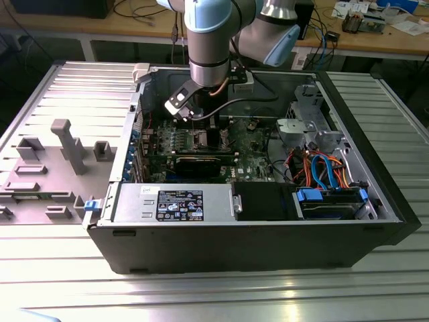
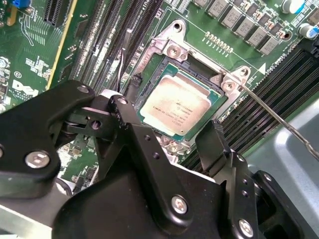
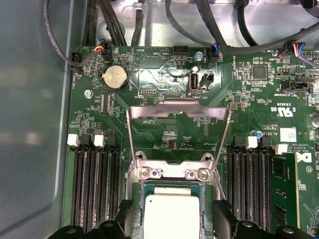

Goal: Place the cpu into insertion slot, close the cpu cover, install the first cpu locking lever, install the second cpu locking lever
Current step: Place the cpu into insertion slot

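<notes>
Second wrist view, hand: the black jointed-finger hand (image 2: 167, 119) hangs low over the socket. Its fingers (image 2: 134, 134) are spread apart, one at each side of the chip, and grip nothing.
Cpu: the small flat square cpu (image 2: 182, 107), with a silvery-grey metal top, lies in the socket between the fingers. It looks level and square. In the first wrist view a strip of green shows between it and each finger.
Insertion slot: the square insertion slot (image 2: 194, 72), dark with a thin metal rim, frames the chip on every side that shows.
Cpu cover: the dull-metal windowed cpu cover (image 3: 179, 105) stands raised on its hinge just beyond the chip, with the board visible through its window. It is not yet closed.
Locking levers: two thin wire locking levers (image 2: 279, 121) are lifted, one at each side of the socket.
Step in hand: placing the chip, at the point of release, as I judge it.
Doing it well: keep both fingers clear of the chip's edges. A sideways brush could tilt it off the contacts beneath.
Watch for: the raised cover and the wires, which stand near the hand.
Surroundings: long black memory slots (image 3: 94, 184) flank the socket on the green motherboard (image 3: 259, 99).
Exterior view: the pale blue arm (image 1: 211, 40) reaches down into the open black computer case (image 1: 255, 241) on the ribbed metal tabletop (image 1: 201, 295).
</notes>
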Controlling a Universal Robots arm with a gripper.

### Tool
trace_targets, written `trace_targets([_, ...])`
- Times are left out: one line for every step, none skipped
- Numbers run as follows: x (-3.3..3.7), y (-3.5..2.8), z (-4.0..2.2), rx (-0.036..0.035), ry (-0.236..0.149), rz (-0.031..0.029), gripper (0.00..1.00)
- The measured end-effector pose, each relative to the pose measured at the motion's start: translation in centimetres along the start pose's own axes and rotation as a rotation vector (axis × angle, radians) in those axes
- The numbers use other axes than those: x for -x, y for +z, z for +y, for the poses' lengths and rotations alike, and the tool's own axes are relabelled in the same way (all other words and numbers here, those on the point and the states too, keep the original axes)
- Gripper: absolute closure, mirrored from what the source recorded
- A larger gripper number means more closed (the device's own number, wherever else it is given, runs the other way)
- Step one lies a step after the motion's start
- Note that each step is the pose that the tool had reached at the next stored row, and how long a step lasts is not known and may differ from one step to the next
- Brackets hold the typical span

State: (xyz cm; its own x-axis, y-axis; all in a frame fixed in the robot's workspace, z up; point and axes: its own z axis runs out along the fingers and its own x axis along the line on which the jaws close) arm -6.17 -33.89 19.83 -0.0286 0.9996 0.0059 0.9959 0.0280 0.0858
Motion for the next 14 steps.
trace_targets([0.02,-0.02,-0.01,-0.0003,0.0,-0.0011,0.28])
trace_targets([0.02,-0.02,-0.01,-0.0002,0.0,-0.0004,0.28])
trace_targets([0.01,-0.01,-0.01,-0.0001,-0.001,-0.0001,0.35])
trace_targets([0.01,-0.01,-0.01,-0.0002,-0.001,-0.0003,0.42])
trace_targets([0.01,-0.01,0.0,-0.0001,-0.001,-0.0002,0.42])
trace_targets([0.01,0.0,0.0,-0.0001,-0.001,0.0,0.46])
trace_targets([0.01,0.0,0.0,0.0,-0.001,0.0001,0.46])
trace_targets([0.01,0.0,0.0,0.0,-0.001,0.0001,0.46])
trace_targets([0.0,0.0,0.0,0.0,-0.001,0.0002,0.46])
trace_targets([0.01,0.0,0.0,0.0,-0.001,0.0001,0.46])
trace_targets([0.01,0.0,0.0,0.0,-0.001,0.0001,0.46])
trace_targets([0.01,0.0,0.0,0.0,0.0,0.0001,0.46])
trace_targets([0.01,0.0,0.0,0.0,0.0,0.0,0.46])
trace_targets([0.0,0.01,0.01,0.0003,0.001,0.0002,0.46])
